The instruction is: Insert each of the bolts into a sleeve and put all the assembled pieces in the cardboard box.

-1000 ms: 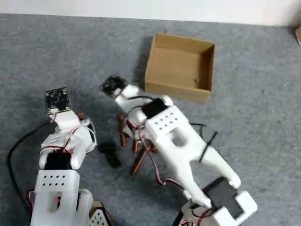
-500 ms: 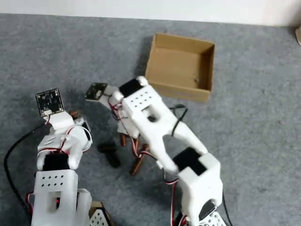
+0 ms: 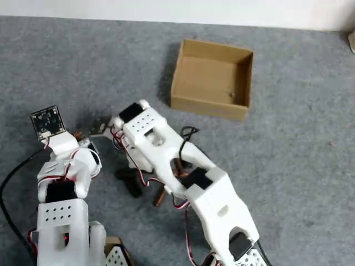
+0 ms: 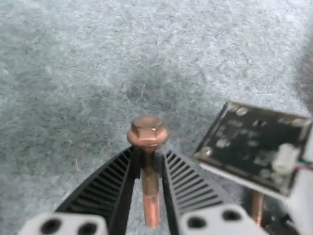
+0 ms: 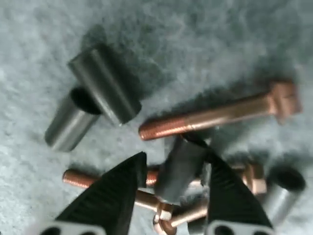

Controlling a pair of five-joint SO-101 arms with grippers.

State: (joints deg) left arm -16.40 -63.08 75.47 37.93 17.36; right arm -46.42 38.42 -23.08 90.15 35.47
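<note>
The copper-coloured hex-head bolt [image 4: 149, 186] is clamped by its shank in the closed left hand [image 4: 148, 155], head outward above the grey felted surface [image 4: 73, 58], while a short dark grey metal sleeve [image 5: 178, 174] is between the still open fingers of the right hand [image 5: 176, 157] over the loose copper bolts [image 5: 215, 112], both well apart from the open brown cardboard box [image 3: 211, 77]. Because the head, not the shank tip, is presented, the sleeve could be jammed against it and either piece levered out of its grip.

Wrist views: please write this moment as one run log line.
left gripper: shut on bolt | right gripper: around sleeve, grip unclear | box: no pieces seen inside | bolt not yet in sleeve
</note>
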